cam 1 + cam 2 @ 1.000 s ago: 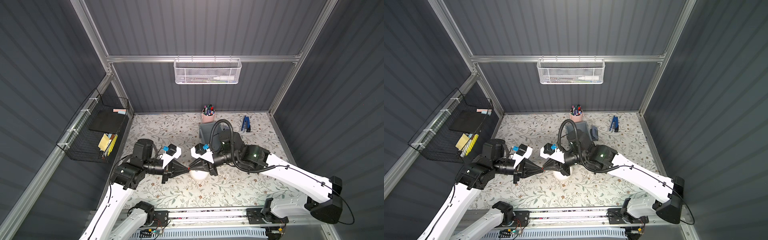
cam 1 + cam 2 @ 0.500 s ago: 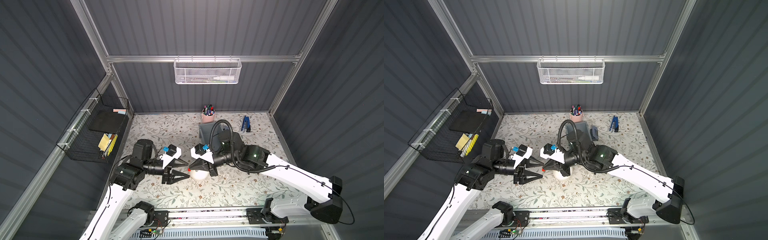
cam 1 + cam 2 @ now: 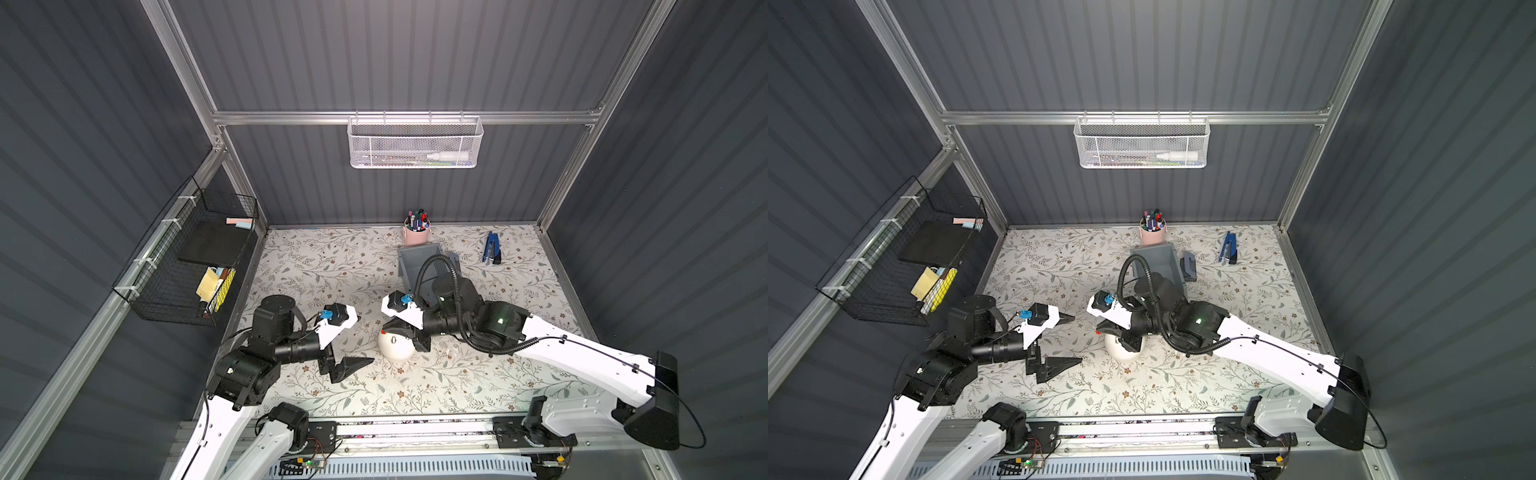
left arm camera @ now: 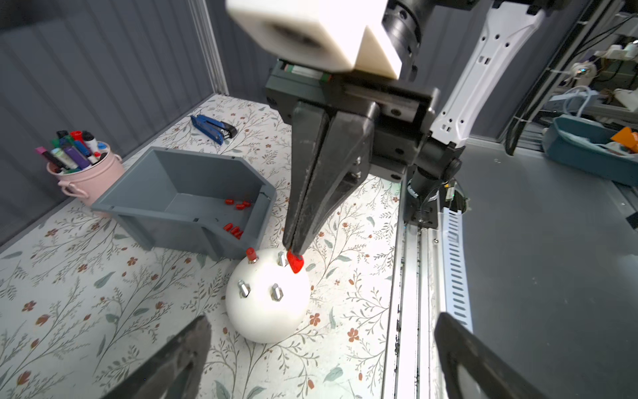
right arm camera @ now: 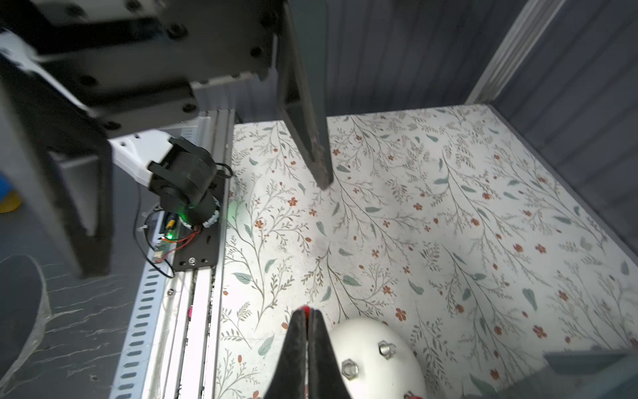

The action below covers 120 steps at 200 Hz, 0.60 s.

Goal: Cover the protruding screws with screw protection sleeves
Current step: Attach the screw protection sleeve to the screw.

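The white dome (image 3: 395, 348) (image 4: 267, 304) sits on the floral mat. One of its protruding screws wears a red sleeve (image 4: 251, 254); three screws (image 4: 276, 292) stand bare. My right gripper (image 4: 293, 249) (image 5: 306, 312) is shut on a red screw protection sleeve (image 4: 296, 264), its tip in the air above the dome. My left gripper (image 3: 1070, 341) (image 4: 321, 319) is open and holds nothing, a short way to the dome's left. More sleeves (image 4: 238, 205) lie in the grey bin (image 4: 207, 179).
The grey bin (image 3: 415, 261) stands just behind the right arm, with a pink cup of markers (image 3: 417, 235) behind it. A blue hand tool (image 3: 492, 248) lies at the back right. A dark grey block (image 3: 1188, 266) rests beside the bin. The rail (image 3: 415, 428) runs along the front edge.
My left gripper has opened wide and drawn back from above the dome, where both gripper tips met a second ago. The right gripper stays shut above the dome with the red sleeve.
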### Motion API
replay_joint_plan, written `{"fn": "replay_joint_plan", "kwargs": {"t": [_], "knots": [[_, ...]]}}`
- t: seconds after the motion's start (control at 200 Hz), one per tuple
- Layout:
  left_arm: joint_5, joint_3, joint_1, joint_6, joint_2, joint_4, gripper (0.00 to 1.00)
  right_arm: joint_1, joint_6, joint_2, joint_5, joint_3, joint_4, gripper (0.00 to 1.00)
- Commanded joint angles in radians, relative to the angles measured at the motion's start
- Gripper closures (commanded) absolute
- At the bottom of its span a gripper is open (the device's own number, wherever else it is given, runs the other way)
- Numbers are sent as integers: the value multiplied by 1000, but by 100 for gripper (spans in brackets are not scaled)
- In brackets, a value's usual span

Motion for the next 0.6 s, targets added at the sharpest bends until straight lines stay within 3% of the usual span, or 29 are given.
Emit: {"fn": "replay_joint_plan", "kwargs": {"t": [0.0, 0.13, 0.595], "knots": [[-67, -13, 1, 11, 0, 27, 1, -11, 25, 51, 126, -31, 75, 100], [-78, -12, 1, 7, 2, 28, 1, -35, 66, 114, 170, -37, 85, 100], [-119, -24, 2, 5, -4, 44, 1, -113, 128, 200, 150, -79, 162, 100]]}}
